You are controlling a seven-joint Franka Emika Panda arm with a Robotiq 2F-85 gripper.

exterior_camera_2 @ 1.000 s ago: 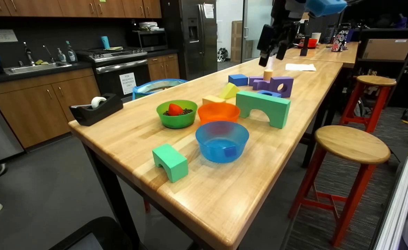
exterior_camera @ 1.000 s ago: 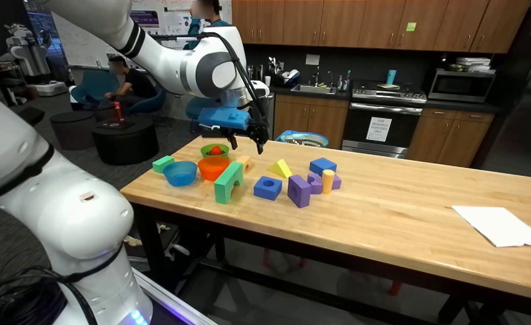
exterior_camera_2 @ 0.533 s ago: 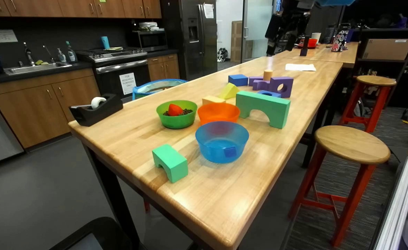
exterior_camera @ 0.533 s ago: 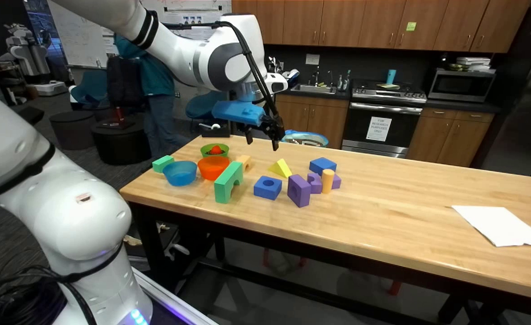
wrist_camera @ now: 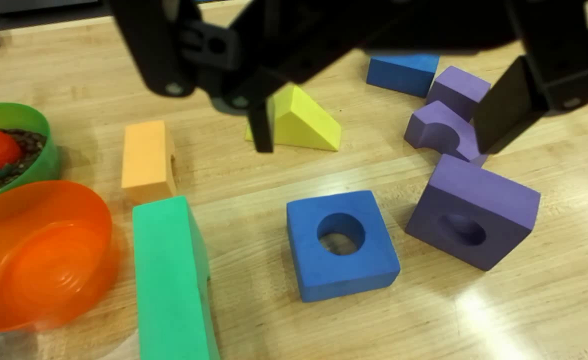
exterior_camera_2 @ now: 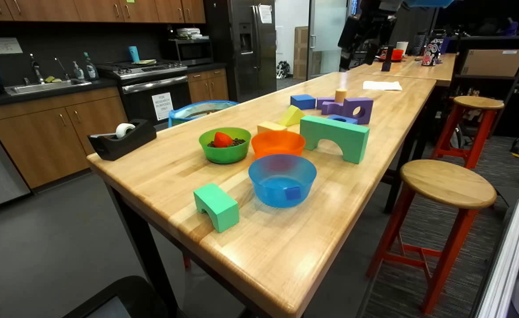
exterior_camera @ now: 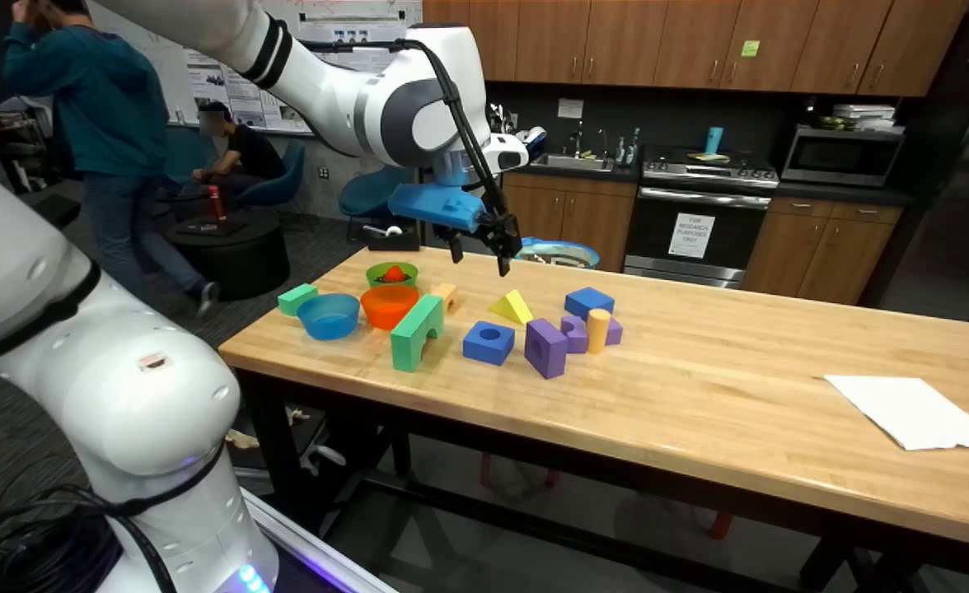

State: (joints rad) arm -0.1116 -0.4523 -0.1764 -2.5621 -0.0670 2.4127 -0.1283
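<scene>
Your tool (exterior_camera: 480, 262) hangs in the air above the surface (exterior_camera: 740, 354), apart from all the things which lie there. In the wrist view you see its fingers (wrist_camera: 263, 131) standing wide apart, and nothing is held between them. The yellow wedge (wrist_camera: 306, 122) seems the nearest thing to it: it rests on the surface, and one fingertip covers a part of it in this view. How high the tool is above it, I cannot tell. Near the wedge you have the light-orange block (wrist_camera: 146, 155), and farther to the same side the large green arch block (wrist_camera: 171, 280), the orange bowl (exterior_camera_2: 266, 148) and the green bowl (exterior_camera_2: 224, 154), in which a red object (exterior_camera_2: 223, 139) sits among small dark pieces (exterior_camera_2: 238, 142). The blue bowl (exterior_camera_2: 268, 185) is just beside the orange bowl. On the other side you find the purple block (wrist_camera: 479, 197), with its round hole facing sideways, next to the blue block with a hole (wrist_camera: 344, 268), and near them the orange cylinder (exterior_camera: 598, 331) stands upright.
</scene>
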